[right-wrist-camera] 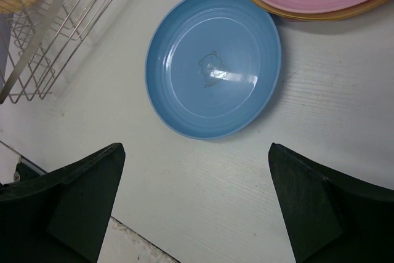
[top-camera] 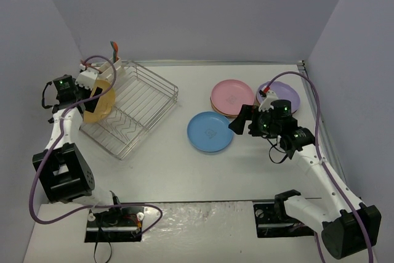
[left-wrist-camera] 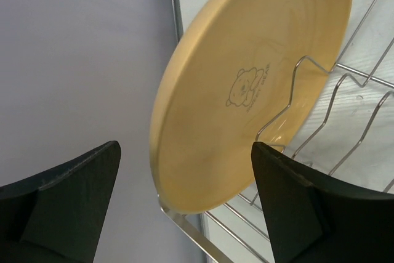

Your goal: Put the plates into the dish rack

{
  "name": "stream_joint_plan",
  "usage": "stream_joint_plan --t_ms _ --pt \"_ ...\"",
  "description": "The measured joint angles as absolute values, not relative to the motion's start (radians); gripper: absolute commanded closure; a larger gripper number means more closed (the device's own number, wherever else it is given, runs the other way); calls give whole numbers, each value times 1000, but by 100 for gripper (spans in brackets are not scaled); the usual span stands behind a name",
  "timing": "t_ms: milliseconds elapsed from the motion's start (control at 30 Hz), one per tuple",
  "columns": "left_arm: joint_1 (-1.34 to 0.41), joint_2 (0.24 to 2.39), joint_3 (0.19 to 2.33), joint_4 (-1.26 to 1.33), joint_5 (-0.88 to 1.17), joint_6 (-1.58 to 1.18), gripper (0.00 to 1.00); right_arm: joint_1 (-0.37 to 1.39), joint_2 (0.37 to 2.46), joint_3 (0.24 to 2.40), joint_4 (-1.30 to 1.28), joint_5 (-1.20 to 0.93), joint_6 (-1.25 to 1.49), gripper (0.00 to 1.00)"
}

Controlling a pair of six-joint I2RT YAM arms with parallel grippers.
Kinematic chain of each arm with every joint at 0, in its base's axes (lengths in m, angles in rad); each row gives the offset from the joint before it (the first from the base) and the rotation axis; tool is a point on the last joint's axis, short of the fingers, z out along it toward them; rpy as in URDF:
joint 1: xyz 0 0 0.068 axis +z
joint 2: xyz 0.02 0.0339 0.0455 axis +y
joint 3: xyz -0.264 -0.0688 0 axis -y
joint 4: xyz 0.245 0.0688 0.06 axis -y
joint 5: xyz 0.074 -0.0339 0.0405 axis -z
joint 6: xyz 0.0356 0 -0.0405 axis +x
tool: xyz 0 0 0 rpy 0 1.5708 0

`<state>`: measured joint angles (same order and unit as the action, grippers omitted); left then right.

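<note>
View, top: yellow plate (top-camera: pixel 101 101) upright at 9 o'clock end of dish rack (top-camera: pixel 132 112), left gripper (top-camera: pixel 91 92) beside it.
Left wrist: fingers spread, clear of plate.
Right wrist: right gripper (right-wrist-camera: pixel 196 147) spread; blue plate (right-wrist-camera: pixel 212 66) flat on table (right-wrist-camera: pixel 203 207) at 12 o'clock.

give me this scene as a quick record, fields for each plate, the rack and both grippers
yellow plate: on edge in the dish rack, at its left end
blue plate: flat on the table, alone
pink plate: flat, on top of a tan plate
purple plate: flat, right of the pink one
left gripper: open, at the yellow plate, not gripping it
right gripper: open, empty, above the blue plate
</note>
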<state>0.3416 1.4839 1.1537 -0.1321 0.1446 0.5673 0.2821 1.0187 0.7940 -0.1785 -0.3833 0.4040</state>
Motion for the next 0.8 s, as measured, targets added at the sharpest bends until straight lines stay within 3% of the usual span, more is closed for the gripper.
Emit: stream_joint_plan --t_ms 267,533,800 --pt "327 1357 1257 -265 45 327 3 291 1190 794 -184 -259 478 6" --pt "220 1096 1364 -467 -18 -14 3 367 1381 808 -169 -144 518 22" --pt "69 934 1231 -550 233 -247 3 425 1500 815 -71 -79 583 44"
